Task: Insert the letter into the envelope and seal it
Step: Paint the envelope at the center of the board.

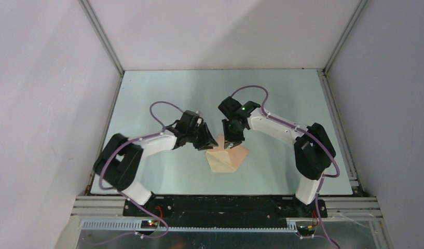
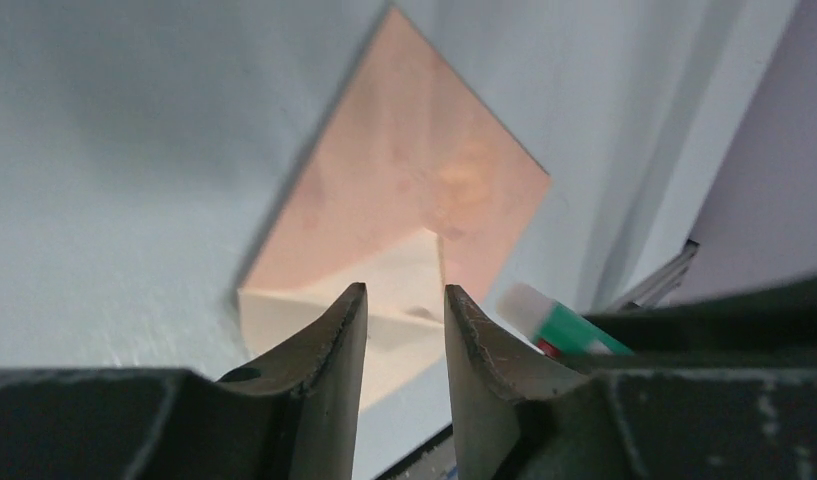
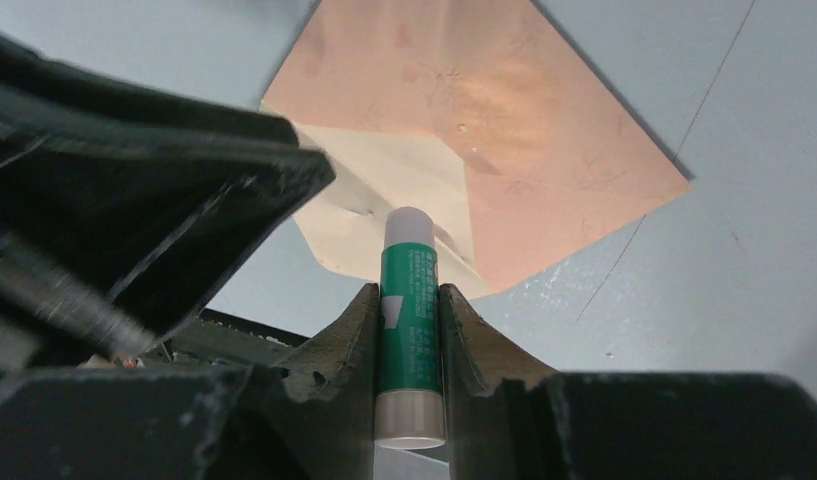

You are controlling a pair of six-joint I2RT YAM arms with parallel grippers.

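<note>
The tan envelope (image 1: 228, 160) (image 2: 414, 170) (image 3: 514, 120) lies flat on the table between the two arms. Its pointed flap (image 2: 399, 270) (image 3: 374, 190) is open, with the pale cream inside facing up. The letter is hidden from every view. My right gripper (image 1: 231, 142) (image 3: 409, 292) is shut on a green glue stick (image 3: 409, 300) (image 2: 559, 328), whose white tip points down at the flap. My left gripper (image 1: 206, 143) (image 2: 405, 290) hovers just over the flap with its jaws open and nothing between them.
The pale green table (image 1: 173, 93) is walled in by white panels on three sides. Aluminium rails (image 1: 338, 129) run along its edges. The left gripper's dark body (image 3: 134, 200) sits close beside the glue stick in the right wrist view.
</note>
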